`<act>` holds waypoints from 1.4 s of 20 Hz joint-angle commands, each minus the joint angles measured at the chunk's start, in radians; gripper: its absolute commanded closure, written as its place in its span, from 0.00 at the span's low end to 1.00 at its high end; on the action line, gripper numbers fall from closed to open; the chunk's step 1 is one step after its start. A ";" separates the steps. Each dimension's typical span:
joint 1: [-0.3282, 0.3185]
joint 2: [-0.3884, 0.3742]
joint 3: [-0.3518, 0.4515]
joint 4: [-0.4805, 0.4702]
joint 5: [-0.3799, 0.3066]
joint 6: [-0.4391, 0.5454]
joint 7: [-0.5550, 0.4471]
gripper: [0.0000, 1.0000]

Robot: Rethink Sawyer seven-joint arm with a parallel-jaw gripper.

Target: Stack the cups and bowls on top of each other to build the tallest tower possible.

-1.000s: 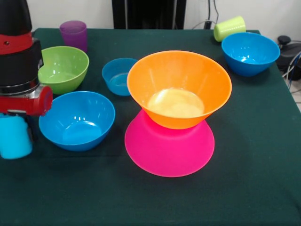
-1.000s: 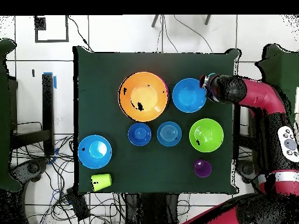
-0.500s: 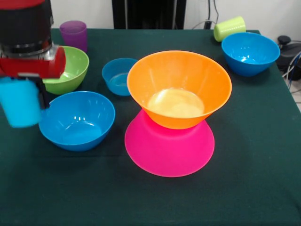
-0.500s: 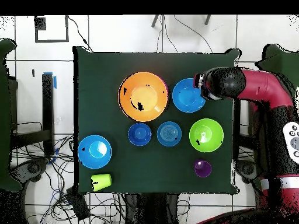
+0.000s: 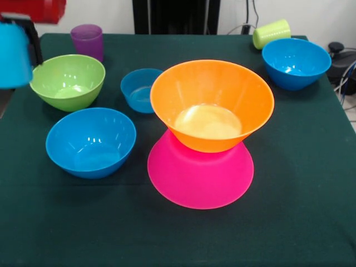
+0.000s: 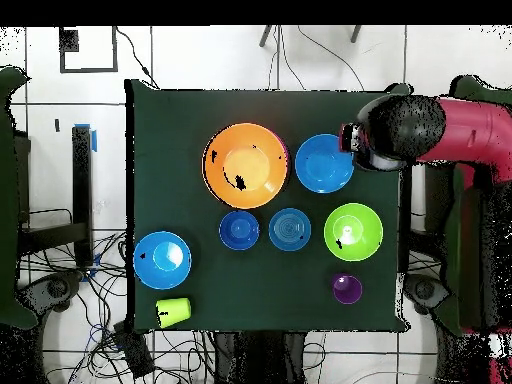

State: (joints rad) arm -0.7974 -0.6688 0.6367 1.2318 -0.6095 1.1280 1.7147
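My gripper [image 5: 15, 41] hangs in the air at the front view's upper left, shut on the light-blue cup [image 5: 11, 67], nearer the camera than the green bowl [image 5: 68, 80]. The overhead view shows the arm [image 6: 425, 128] at the table's right edge, next to a blue bowl [image 6: 323, 163]. The tower stands mid-table: the orange bowl [image 5: 211, 103] sits upright on the upturned pink bowl [image 5: 200, 181]. The purple cup [image 5: 87, 40] stands at the far left. The yellow-green cup [image 5: 271, 32] lies on its side at the far right. The small light-blue bowl [image 5: 141, 89] and the small dark-blue bowl [image 6: 239, 229] rest side by side.
One medium blue bowl [image 5: 90, 142] sits left of the tower, another [image 5: 296, 62] at the far right. The dark green table [image 5: 289, 222] is bare along its near side. Cables lie on the floor around the table's corner [image 6: 120, 340].
The gripper has risen with the light-blue cup from table height beside the blue bowl to well above the table, and the green bowl is now uncovered.
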 commanded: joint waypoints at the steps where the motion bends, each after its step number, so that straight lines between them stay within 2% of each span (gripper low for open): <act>1: 0.056 -0.116 -0.063 0.127 0.007 0.144 -0.105 1.00; 4: 0.083 -0.169 -0.078 0.162 0.019 0.167 -0.066 1.00; 7: 0.101 -0.213 -0.083 0.223 0.062 0.156 -0.008 1.00; 13: 0.136 -0.258 -0.104 0.353 0.188 0.087 0.145 1.00; 17: 0.189 -0.293 -0.156 0.413 0.221 0.031 0.232 1.00; 21: 0.241 -0.285 -0.192 0.408 0.238 0.021 0.277 1.00; 28: 0.311 -0.258 -0.240 0.430 0.242 -0.066 0.353 1.00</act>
State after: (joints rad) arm -0.5294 -0.9599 0.4773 1.5473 -0.3676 1.1493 1.8677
